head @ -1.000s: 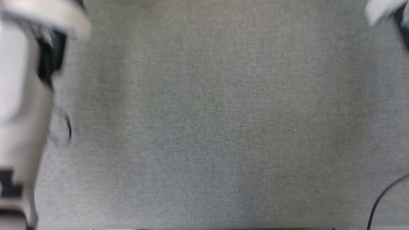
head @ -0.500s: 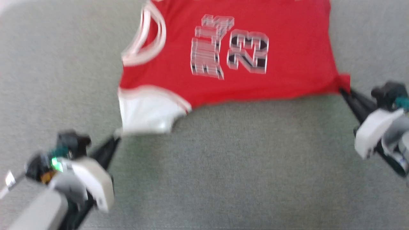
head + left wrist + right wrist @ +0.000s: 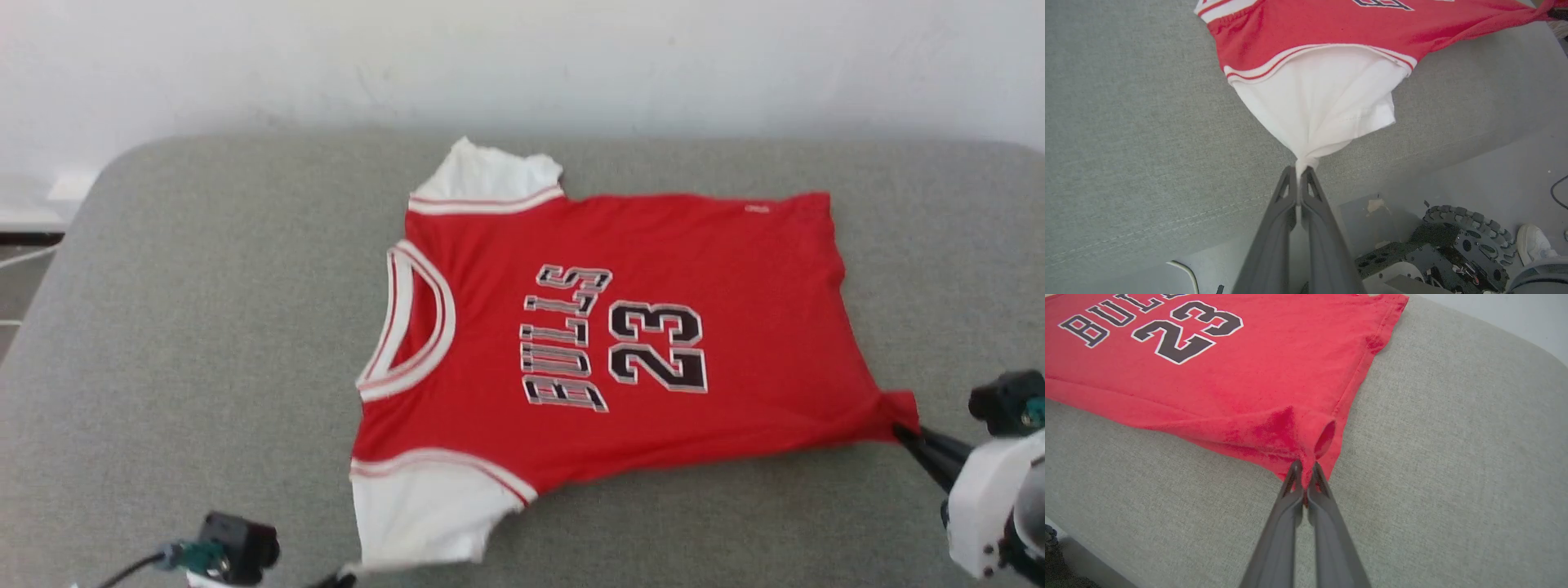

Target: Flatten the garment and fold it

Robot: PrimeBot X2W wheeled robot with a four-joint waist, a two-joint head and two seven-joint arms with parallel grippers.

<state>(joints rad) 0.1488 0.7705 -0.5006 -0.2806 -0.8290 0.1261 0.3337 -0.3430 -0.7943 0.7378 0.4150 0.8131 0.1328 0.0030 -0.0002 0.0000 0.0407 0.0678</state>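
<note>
At the left, the left gripper [image 3: 1301,169] has its jaws pressed together on the tip of the white sleeve [image 3: 1323,106], which is pulled into a point toward it. The garment [image 3: 620,327] lies almost flat on the grey padded surface [image 3: 204,327], print side up. Its collar [image 3: 408,327] is to the robot's left and its hem to the right, so its long axis runs across, from one gripper to the other. At the right, the right gripper [image 3: 1303,467] pinches the near hem corner [image 3: 1306,437], which is bunched. Both grips are on the near edge, and the cloth lies beyond the jaws, away from the robot. I think the next move is to carry this edge toward the far one.
</note>
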